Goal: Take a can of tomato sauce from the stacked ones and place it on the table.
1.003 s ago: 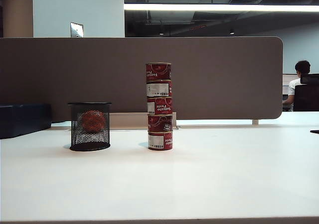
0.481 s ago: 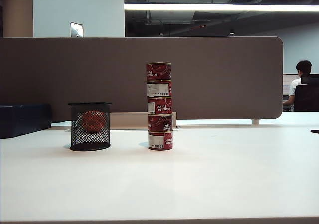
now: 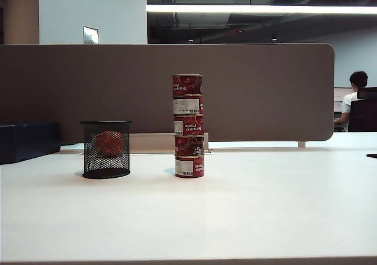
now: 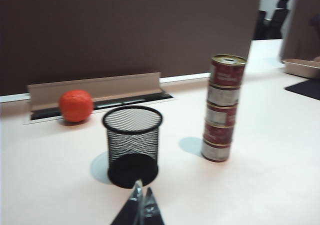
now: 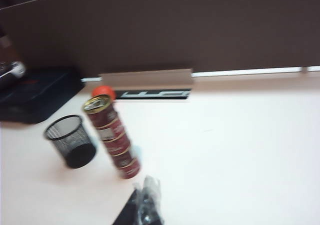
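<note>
Top can (image 3: 187,84) sits on the stack (image 3: 188,126), five tins upright on the table (image 3: 265,206), w/ mesh cup (image 3: 106,149) near, to the left in exterior view. Orange ball (image 4: 76,105) lies behind the cup, apart from it. Left gripper (image 4: 139,202) well above the table in front of the cup, jaws clenched, holding nothing. Right gripper (image 5: 145,205) high above the table, blurred, also clenched & empty.

Blurred: stacked ones (image 5: 113,137), five red tins high, beside black mesh cup (image 5: 71,141) on the table (image 5: 230,135). Orange ball (image 5: 103,91) behind. Right gripper (image 5: 146,202) closed, well short of the tins.
</note>
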You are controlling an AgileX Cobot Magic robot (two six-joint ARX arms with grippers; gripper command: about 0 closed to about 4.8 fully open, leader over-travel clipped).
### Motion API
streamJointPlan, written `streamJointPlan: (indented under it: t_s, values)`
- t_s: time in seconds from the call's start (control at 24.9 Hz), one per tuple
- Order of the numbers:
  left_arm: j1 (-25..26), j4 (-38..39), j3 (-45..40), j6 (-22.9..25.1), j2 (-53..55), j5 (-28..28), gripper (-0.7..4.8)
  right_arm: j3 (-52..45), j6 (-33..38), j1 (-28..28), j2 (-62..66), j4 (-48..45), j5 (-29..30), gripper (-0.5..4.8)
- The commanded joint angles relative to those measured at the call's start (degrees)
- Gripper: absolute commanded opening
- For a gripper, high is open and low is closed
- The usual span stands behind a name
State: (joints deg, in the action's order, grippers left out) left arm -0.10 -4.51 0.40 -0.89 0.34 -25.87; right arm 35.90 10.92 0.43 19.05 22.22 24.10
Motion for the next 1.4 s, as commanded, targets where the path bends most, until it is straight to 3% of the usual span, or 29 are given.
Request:
streamJointPlan:
  t_s: [0.04,0.2,0.48,0.52,0.56,0.72,0.84,1.0,1.4]
  values:
    - [0.1,-0.7,0.2,0.2,0.0,-1.4,-0.06,5.9,0.0,0.1,8.3,-0.4,5.8,0.16]
    - [0.1,-0.7,0.2,0.2,0.0,-1.4,-0.06,12.9,0.1,0.2,17.8,1.7,10.5,0.24]
    - [0.1,-0.7,0.2,0.2,0.0,-1.4,-0.06,21.1,0.0,5.3,28.9,1.8,10.5,0.82]
    - [0.1,-0.7,0.2,0.2,0.0,-1.4,-0.06,22.0,0.0,6.4,30.2,1.7,10.5,1.09]
    - [0.1,-0.7,0.2,0.2,0.0,-1.4,-0.06,23.7,0.0,8.9,33.3,1.0,10.5,1.72]
    - [0.1,-0.7,0.2,0.2,0.0,-1.4,-0.06,25.4,0.0,14.1,38.9,-1.9,10.1,2.27]
    - [0.1,-0.7,0.2,0.2,0.0,-1.4,-0.06,25.6,0.1,19.3,44.8,-8.0,6.8,3.52]
    - [0.1,-0.7,0.2,0.2,0.0,-1.4,-0.06,27.4,0.4,22.6,49.1,-8.4,3.8,4.79]
    - [0.1,-0.7,0.2,0.2,0.0,-1.4,-0.06,33.6,1.1,25.1,60.5,-11.7,2.6,4.79]
